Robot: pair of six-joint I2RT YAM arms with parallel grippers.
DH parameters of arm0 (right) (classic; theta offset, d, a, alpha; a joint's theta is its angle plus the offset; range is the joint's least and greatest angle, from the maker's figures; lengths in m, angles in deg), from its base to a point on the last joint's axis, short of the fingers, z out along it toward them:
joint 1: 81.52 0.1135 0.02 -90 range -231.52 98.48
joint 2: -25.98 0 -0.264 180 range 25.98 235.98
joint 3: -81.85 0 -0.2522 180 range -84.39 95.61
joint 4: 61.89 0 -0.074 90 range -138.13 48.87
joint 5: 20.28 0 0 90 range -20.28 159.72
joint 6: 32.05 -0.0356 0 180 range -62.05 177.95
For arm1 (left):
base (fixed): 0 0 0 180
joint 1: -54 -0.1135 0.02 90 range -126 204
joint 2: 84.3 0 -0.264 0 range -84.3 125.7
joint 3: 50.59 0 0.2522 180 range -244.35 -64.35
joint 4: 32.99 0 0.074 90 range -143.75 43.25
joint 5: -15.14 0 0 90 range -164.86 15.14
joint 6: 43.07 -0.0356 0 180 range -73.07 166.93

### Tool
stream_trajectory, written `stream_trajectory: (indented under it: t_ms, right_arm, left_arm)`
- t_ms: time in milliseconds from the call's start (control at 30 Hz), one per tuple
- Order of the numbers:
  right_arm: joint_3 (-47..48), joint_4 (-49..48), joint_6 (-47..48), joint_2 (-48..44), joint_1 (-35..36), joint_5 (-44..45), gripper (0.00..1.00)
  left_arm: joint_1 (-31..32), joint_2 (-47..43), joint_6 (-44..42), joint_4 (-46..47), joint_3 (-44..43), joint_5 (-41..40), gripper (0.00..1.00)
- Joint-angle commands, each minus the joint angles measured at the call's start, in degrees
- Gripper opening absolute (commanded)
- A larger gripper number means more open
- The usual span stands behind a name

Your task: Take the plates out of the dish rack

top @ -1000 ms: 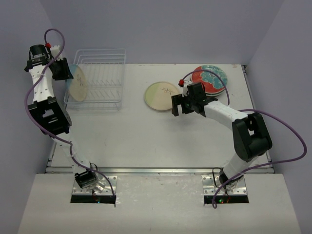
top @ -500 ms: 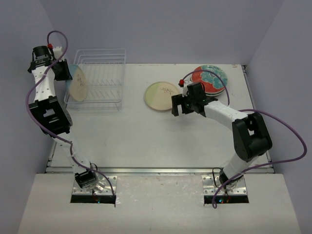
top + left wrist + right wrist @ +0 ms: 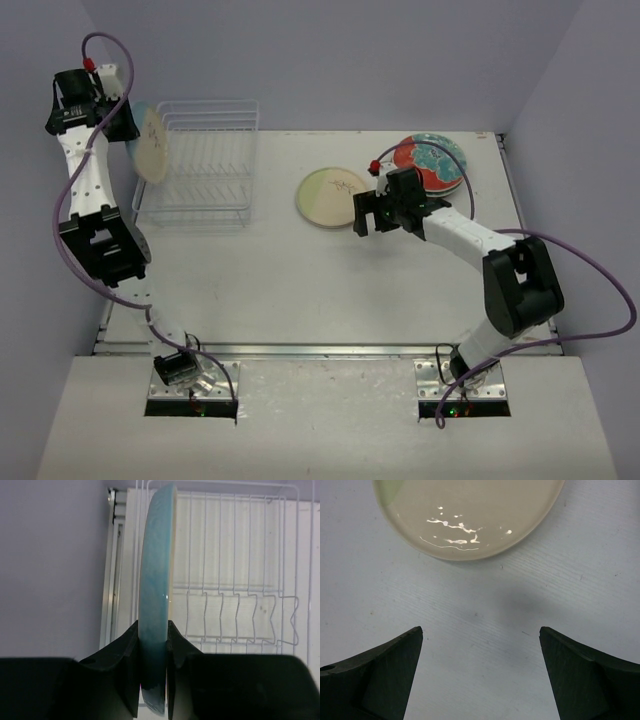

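The left gripper (image 3: 152,647) is clamping a cream plate with a pale blue back (image 3: 152,145) by its rim, holding it upright over the nine o'clock end of the dish rack (image 3: 205,165). The rack is sitting at ten o'clock on the table (image 3: 300,280). The right gripper (image 3: 364,216) is hanging with jaws wide apart, grasping nothing, just beside a second cream plate (image 3: 330,197), at its four o'clock. A red-and-teal plate (image 3: 432,162) is lying at two o'clock.

A white table (image 3: 300,280) sits between pale lavender walls (image 3: 330,60), a metal strip (image 3: 330,350) along its near edge
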Motion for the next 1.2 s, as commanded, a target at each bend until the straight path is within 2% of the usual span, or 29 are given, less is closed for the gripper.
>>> stream_trajectory:
  t_ms: [0,133,267,400,533,667,833,933,1133,1167]
  right_arm:
    - [0.83,-2.34,-0.10,-3.54,0.04,-2.67,0.99]
    - [-0.07,-5.20,-1.20,-6.04,-0.02,-12.49,0.99]
    - [-2.69,-12.31,-3.66,-9.60,-0.09,-27.64,0.99]
    - [-4.05,-17.47,-6.12,-11.66,-0.09,-37.59,0.99]
    - [-3.81,-22.11,-10.96,-12.46,-0.09,-44.78,0.99]
    - [-2.34,-23.29,-13.33,-11.54,-0.09,-45.80,0.97]
    - [-0.43,-24.06,-17.31,-9.44,-0.09,-48.15,0.93]
    - [0.11,-25.15,-20.35,-8.04,-0.09,-49.04,0.89]
    - [1.00,-30.59,-31.05,-2.85,-0.09,-54.17,0.63]
    - [1.00,-31.81,-32.64,-2.10,-0.09,-54.76,0.56]
  left_arm:
    - [1.97,-13.61,0.95,12.95,0.16,4.64,0.00]
    - [2.31,-18.87,1.49,12.07,2.19,16.47,0.00]
    - [3.36,-23.19,2.52,7.67,8.86,35.52,0.00]
    - [4.79,-27.29,6.05,7.32,16.78,47.39,0.00]
    - [9.91,-29.57,9.43,7.13,24.79,59.22,0.00]
    - [16.56,-32.68,10.68,9.88,33.77,59.57,0.00]
    - [21.42,-37.04,19.52,20.62,44.01,59.68,0.00]
    - [22.87,-37.35,20.06,21.18,45.29,59.68,0.00]
    - [25.21,-37.44,21.98,23.38,47.12,59.96,0.00]
    - [25.32,-37.44,22.19,23.65,47.28,60.01,0.00]
